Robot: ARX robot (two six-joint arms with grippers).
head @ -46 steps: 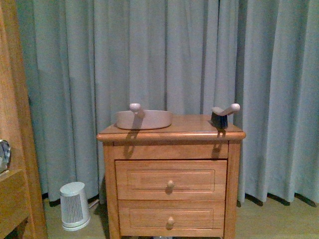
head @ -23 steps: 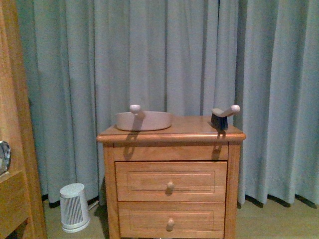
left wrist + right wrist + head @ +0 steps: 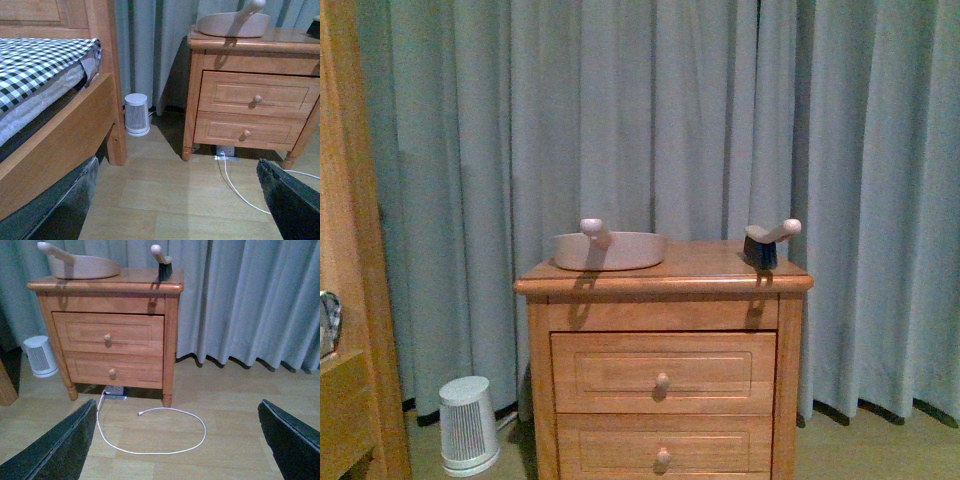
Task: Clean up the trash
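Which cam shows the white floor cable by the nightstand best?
Right wrist view: the thin white cable has its whole loop in frame, running across the wood floor from under the wooden nightstand. Left wrist view shows only part of it, running from under the nightstand to behind the right finger and on to the right edge. Front view does not show it.

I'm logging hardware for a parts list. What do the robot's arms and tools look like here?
Only the wrist views show them. The left tool has two matte black, wedge-shaped fingers with rough edges. The right tool looks the same. No markings or arm links show, and the front view shows neither arm.
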